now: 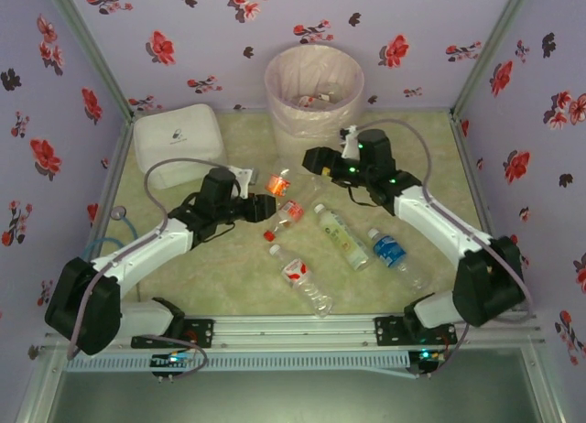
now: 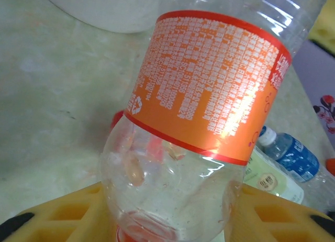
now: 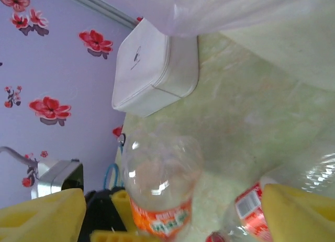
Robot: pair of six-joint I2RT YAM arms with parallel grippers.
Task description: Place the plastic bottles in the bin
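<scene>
- One orange-labelled bottle (image 2: pixel 209 85), clamped in left end effector (image 1: pixel 264 201): could be squeezed out before bin (image 1: pixel 286 112).
- Right end effector (image 1: pixel 318 157), open, empty: could be struck.

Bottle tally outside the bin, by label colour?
orange-label bottle: 1, held in the left gripper
red-label bottles: 2
pale-label bottle: 1
blue-label bottle: 1
Total: 5

Left tool (image 1: pixel 267 201) pinched — right tool (image 1: pixel 316 160) splayed
</scene>
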